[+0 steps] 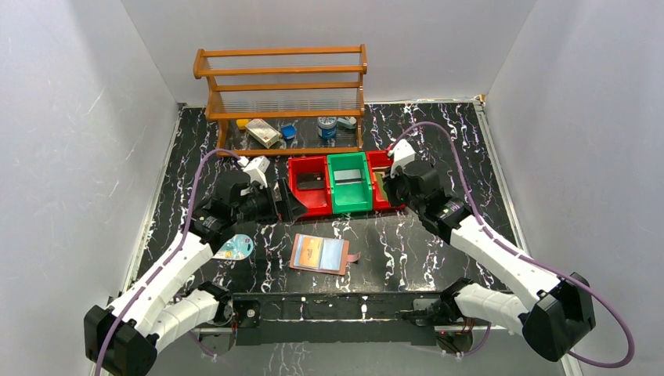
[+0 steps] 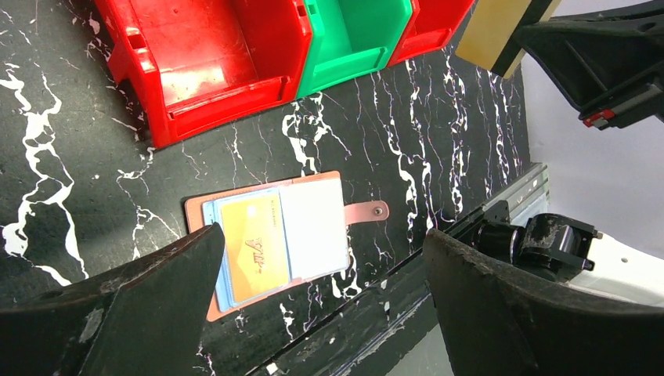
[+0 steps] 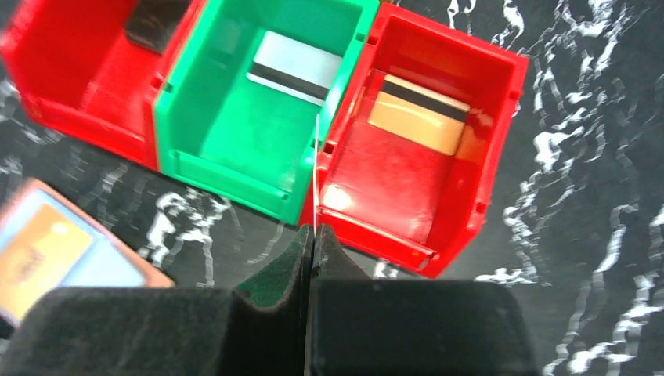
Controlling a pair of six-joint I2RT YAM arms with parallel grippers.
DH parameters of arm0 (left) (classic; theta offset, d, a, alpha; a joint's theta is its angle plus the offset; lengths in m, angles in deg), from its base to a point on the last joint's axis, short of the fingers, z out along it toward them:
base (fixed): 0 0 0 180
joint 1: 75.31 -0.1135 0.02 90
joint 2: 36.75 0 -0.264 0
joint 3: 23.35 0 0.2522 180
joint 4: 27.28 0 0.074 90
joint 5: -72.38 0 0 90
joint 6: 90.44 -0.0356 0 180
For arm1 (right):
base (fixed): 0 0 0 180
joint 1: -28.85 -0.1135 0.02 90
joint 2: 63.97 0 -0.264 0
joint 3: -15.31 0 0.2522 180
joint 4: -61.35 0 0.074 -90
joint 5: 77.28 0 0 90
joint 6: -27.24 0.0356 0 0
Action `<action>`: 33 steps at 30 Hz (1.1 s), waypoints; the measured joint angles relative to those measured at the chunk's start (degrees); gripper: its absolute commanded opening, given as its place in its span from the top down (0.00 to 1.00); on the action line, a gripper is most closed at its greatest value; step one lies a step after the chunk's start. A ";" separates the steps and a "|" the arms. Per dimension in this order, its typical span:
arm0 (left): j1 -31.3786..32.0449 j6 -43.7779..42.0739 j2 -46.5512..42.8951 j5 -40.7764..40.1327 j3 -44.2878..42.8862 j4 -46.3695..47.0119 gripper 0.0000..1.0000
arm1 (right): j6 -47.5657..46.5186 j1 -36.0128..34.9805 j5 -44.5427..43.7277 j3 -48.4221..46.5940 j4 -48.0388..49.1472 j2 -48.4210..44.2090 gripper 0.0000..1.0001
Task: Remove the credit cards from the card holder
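Note:
The card holder (image 1: 319, 253) lies open on the black marble table, between the arms and in front of the bins. An orange credit card (image 2: 252, 247) sits in its left pocket over pale blue sleeves; the right pocket looks pale and blank. My left gripper (image 2: 325, 313) hangs wide open beyond the holder's far left corner, by the left red bin, touching nothing. My right gripper (image 3: 313, 231) is shut on a thin credit card (image 3: 316, 172), seen edge-on above the wall between the green bin and the right red bin. The left wrist view shows that card's tan face (image 2: 501, 31).
Three bins stand in a row behind the holder. The left red bin (image 3: 70, 86) has a dark card, the green bin (image 3: 235, 133) a pale striped card (image 3: 294, 69), and the right red bin (image 3: 470, 180) a tan striped card (image 3: 419, 113). A wooden rack (image 1: 282, 98) with small items stands at the back.

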 measured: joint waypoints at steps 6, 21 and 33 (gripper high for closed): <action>0.00 -0.57 -0.68 -0.11 0.00 -0.33 0.02 | -18.45 0.00 -1.81 -1.95 -1.92 4.28 1.00; 0.00 -1.68 -3.98 -0.66 0.02 -2.38 0.02 | -49.77 7.56 5.90 -7.19 -4.46 14.58 1.00; 0.00 -3.43 -6.80 -2.23 0.02 -5.11 0.02 | -60.54 10.23 11.21 -9.35 -2.97 20.13 1.00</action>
